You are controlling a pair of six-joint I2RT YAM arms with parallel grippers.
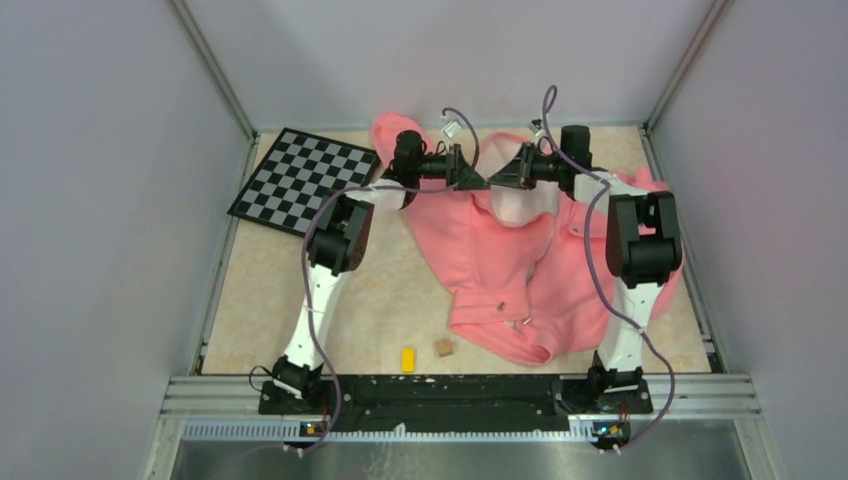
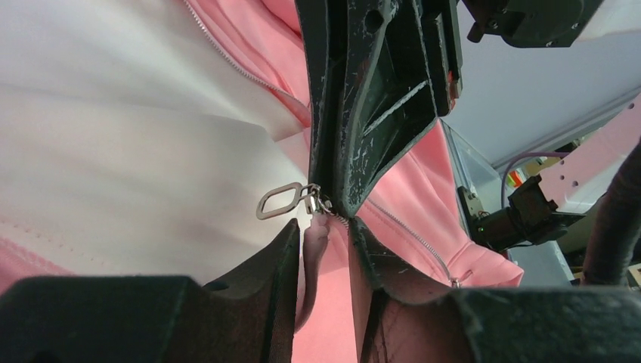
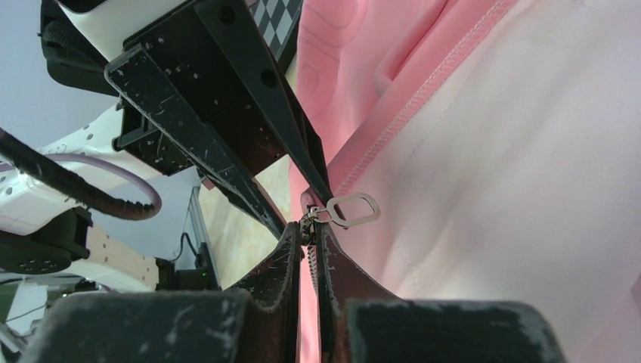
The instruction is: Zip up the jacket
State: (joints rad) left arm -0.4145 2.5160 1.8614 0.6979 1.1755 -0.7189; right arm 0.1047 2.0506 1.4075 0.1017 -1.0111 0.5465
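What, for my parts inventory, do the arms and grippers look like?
The left arm and right arm have white links, black joint housings and a looping purple cable each. The left gripper and right gripper are black, scuffed and tapered.

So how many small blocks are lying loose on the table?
2: a yellow block and a brown cube, side by side near the table's near edge, just left of the jacket's hem. Others may be hidden under the jacket.
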